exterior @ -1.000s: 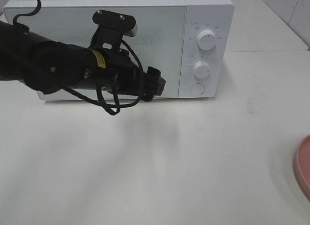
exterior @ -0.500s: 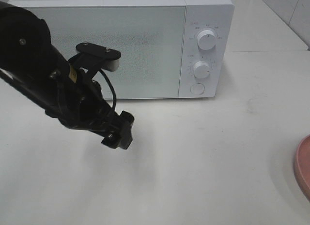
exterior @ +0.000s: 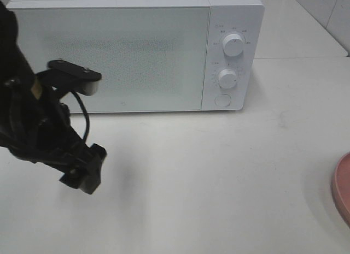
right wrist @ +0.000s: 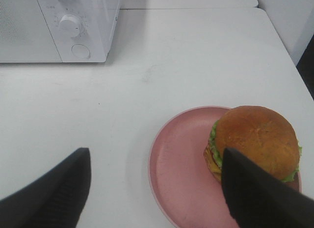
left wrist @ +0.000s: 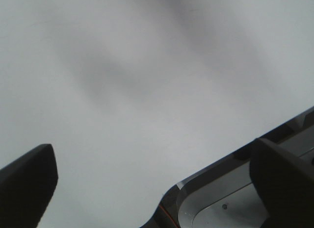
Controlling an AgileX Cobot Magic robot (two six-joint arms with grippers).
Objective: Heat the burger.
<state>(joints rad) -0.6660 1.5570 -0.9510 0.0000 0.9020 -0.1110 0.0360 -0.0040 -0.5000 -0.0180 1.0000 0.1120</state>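
While ext high view: burger not visible; only the pink plate point(exterior: 343, 187) edge shows, cut off at right frame edge on the white bench point(exterior: 219, 177).
Microwave point(exterior: 136, 52): door shut, at back of bench.
Left hand point(exterior: 83, 171): black, over bench front-left, fingertips hard to make out here.
L wrist view: left hand point(left wrist: 152, 184) spread wide, nothing btwn fingers, blurred bench below.
R wrist view: right hand point(right wrist: 157, 189) open, empty, above plate point(right wrist: 176, 164).
Burger point(right wrist: 252, 142): upright on plate, partly hidden by one finger; glossy brown dome bun, green lettuce, yellow cheese at rim.

Bright, even light; soft, blurred shadows
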